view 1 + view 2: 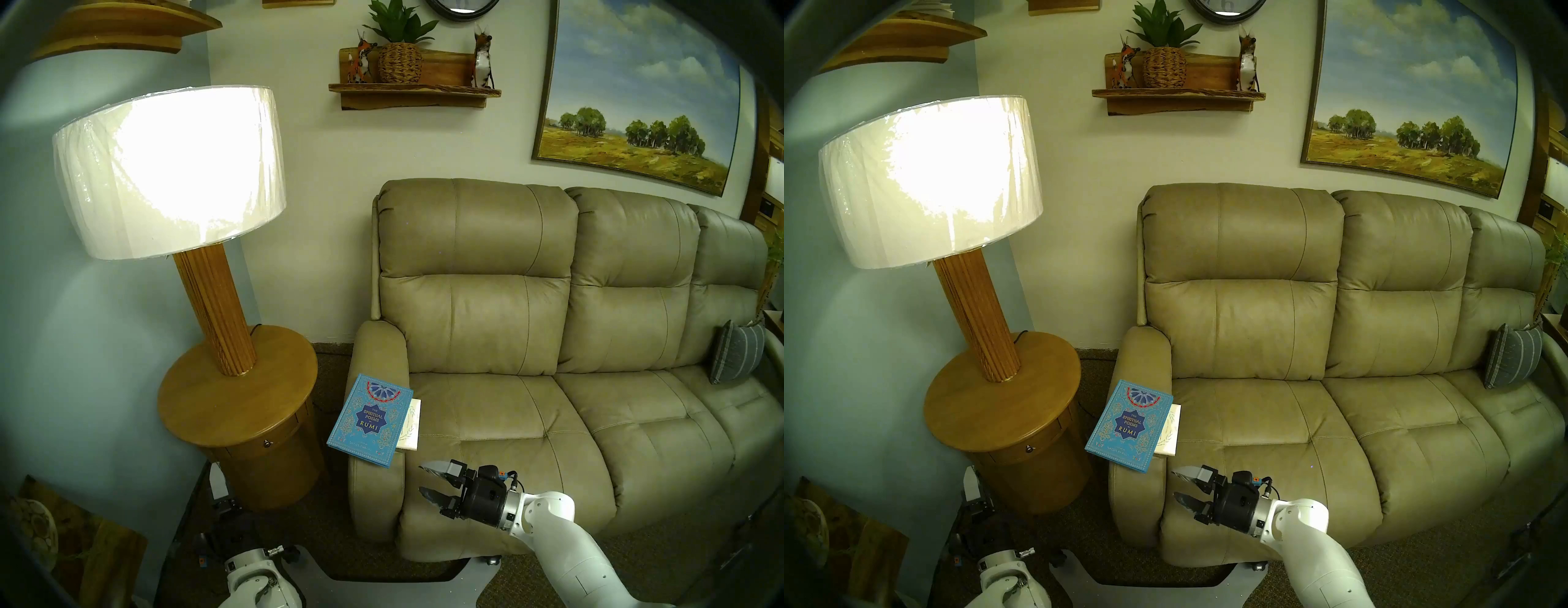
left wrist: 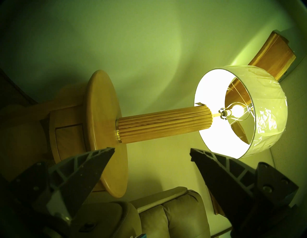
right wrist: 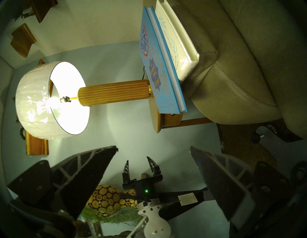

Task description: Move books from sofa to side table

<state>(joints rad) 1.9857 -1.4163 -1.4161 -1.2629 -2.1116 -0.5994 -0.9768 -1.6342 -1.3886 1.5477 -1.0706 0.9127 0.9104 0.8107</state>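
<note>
The blue book [image 1: 371, 420] lies atop the cream book [image 1: 410, 424] on the sofa [image 1: 551, 339] arm, left of centre, long axis running up-frame. The right tool [image 1: 428, 482], jaws spread and empty, sits just lower right of them, nearer than the left tool [image 3: 141, 164], also open. The surface [image 1: 203, 395] stands further left.

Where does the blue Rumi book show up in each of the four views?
Head stereo left: blue book, lower centre, on the sofa arm.
Head stereo right: same spot.
Left wrist: not identifiable.
Right wrist: top centre, edge-on.
Shared landmark: lamp.
</note>
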